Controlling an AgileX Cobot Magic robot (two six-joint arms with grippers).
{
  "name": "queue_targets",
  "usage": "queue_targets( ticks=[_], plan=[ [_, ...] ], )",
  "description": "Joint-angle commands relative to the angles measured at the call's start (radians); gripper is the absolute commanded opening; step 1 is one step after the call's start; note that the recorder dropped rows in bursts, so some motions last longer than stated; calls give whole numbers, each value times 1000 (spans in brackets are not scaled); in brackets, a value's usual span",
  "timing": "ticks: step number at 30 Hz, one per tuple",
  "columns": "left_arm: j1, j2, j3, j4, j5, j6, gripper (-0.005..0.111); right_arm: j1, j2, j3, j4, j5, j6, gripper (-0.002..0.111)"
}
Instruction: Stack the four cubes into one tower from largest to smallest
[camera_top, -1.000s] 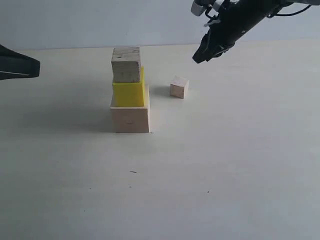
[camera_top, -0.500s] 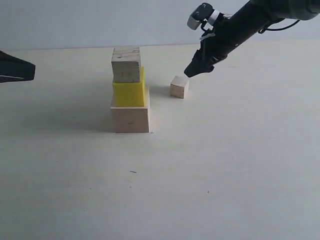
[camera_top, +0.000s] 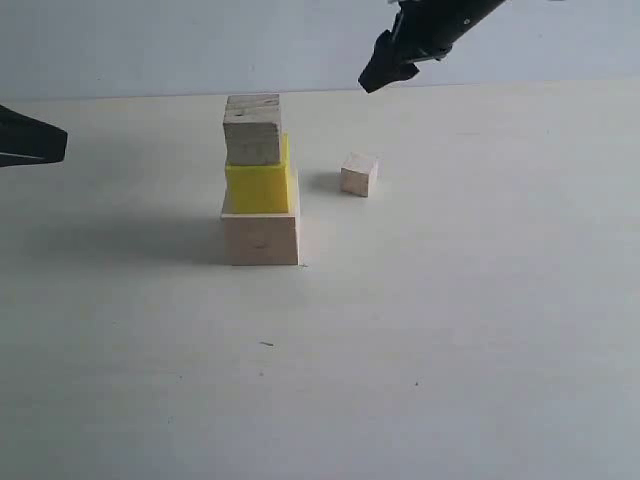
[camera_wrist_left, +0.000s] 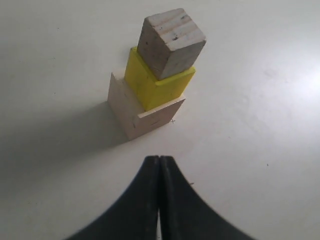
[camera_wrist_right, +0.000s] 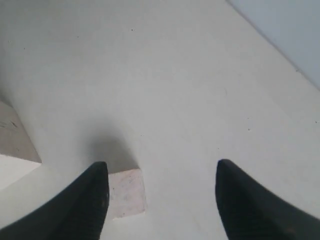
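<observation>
- Cubes of three sizes are stacked left of centre on the bench (camera_top: 450, 330): the largest pale wood cube (camera_top: 261, 238) at the bottom, the yellow cube (camera_top: 257, 188) on it, and a smaller grainy wood cube (camera_top: 252, 131) on top.
- The smallest wood cube (camera_top: 358, 175) is seen alone on the bench, right of the stack and a little farther back, apart from it.
- The right end effector (camera_top: 380, 72) is held in the air above the smallest wood cube, jaws spread wide, nothing gripped.
- The left end effector (camera_wrist_left: 159, 162) is placed at the left edge, well apart from the stack, jaws pressed together on nothing.
</observation>
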Motion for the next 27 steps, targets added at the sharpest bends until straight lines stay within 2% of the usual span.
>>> queue_targets(
  ticks=[1,5,13,27],
  plan=[
    [-2,-7,1,-13,-13,2,0,58,9,-77,-92,34,107,59],
    [-2,-7,1,-13,-5,0,0,88,30,-79,-116,34,127,59],
    [-2,-7,1,-11,12,0,0,113,95,-79,-233,77,290,59],
    [-2,-7,1,-7,1,0,0,135,99,-79,-260,119,285,59]
  ],
)
